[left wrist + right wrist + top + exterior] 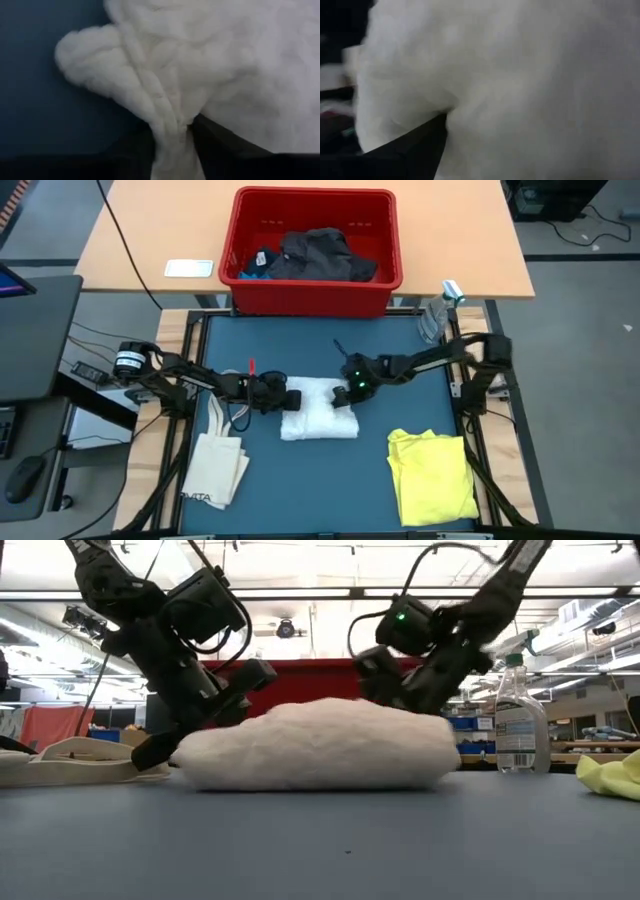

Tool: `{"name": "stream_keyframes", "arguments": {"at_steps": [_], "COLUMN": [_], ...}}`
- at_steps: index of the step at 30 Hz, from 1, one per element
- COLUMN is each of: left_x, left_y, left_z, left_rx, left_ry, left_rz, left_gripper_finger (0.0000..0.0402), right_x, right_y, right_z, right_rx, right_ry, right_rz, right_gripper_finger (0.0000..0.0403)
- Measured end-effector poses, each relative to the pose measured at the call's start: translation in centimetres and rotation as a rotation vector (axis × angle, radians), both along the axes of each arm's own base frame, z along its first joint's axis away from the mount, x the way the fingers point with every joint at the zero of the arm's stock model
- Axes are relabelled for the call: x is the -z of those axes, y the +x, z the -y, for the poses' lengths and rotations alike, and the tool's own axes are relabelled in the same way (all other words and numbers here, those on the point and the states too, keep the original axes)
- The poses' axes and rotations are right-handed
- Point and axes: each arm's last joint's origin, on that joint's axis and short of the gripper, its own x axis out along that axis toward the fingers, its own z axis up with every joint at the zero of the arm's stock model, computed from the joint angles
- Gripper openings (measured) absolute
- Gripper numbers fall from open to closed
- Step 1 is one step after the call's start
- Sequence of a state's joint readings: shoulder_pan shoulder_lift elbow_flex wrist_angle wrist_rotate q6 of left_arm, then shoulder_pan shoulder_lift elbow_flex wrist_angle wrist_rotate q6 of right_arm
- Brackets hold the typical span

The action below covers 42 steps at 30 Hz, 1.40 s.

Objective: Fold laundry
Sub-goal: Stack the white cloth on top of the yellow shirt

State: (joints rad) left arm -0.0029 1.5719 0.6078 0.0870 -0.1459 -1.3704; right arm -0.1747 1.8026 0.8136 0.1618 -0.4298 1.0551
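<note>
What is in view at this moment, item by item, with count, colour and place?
white garment: one, white, fluffy, mid-table between both grippers
yellow garment: one, bright yellow, table's front right
dark garments: a heap, dark grey, inside the bin
red bin: one, red, on the wooden table behind the blue table
tote bag: one, cream, front left
spray bottle: one, clear, back right corner
left gripper: pinching a fold at the white garment's left edge
right gripper: fingers spread, at the white garment's right top edge
</note>
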Motion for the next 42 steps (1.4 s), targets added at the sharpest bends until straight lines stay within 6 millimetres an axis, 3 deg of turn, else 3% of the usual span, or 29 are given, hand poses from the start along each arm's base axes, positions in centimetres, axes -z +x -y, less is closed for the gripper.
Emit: {"name": "stream_keyframes", "arguments": {"at_steps": [4, 10, 11, 15, 20, 26, 30, 35, 42], "left_x": [0.0, -0.1, -0.2, -1.2, -3.8, -6.6, -8.6, -11.2, -12.8], "left_y": [0.1, 0.2, 0.3, 1.0, 1.6, 1.4, 2.4, 6.1, 14.4], "left_z": [0.0, 0.0, 0.0, 0.2, 0.7, 1.6, 2.9, 4.5, 7.2], "left_rx": [0.051, 0.115, 0.119, 0.161, 0.199, 0.229, 0.272, 0.283, 0.401], "left_ry": [0.042, 0.096, 0.092, 0.057, 0.051, 0.046, 0.037, 0.116, 0.153], "left_rz": [0.004, 0.011, 0.021, 0.151, 0.357, 0.510, 0.577, 0.607, 0.574], "left_gripper_finger": [0.0093, 0.0019, 0.0013, 0.0012, 0.0012, 0.0012, 0.0012, 0.0012, 0.0012], "right_x": [1.9, 2.8, 2.5, 0.3, -4.5, -9.3, -11.8, -14.0, -15.0], "right_y": [1.7, 1.9, 1.9, 1.3, -0.1, -3.7, -6.8, -10.7, -15.0], "right_z": [-0.7, -1.0, -0.9, -0.9, -0.9, -2.1, -3.0, -3.9, -5.7], "right_rx": [0.010, 0.023, 0.012, -0.004, -0.018, -0.078, -0.149, -0.213, -0.343], "right_ry": [0.085, 0.079, 0.067, 0.049, 0.070, 0.109, 0.159, 0.189, 0.221], "right_rz": [0.090, 0.082, 0.094, 0.124, 0.177, 0.129, 0.086, 0.036, -0.069], "right_gripper_finger": [0.0262, 0.0060, 0.0044, 0.0044, 0.0044, 0.0044, 0.0044, 0.0044, 0.0044]}}
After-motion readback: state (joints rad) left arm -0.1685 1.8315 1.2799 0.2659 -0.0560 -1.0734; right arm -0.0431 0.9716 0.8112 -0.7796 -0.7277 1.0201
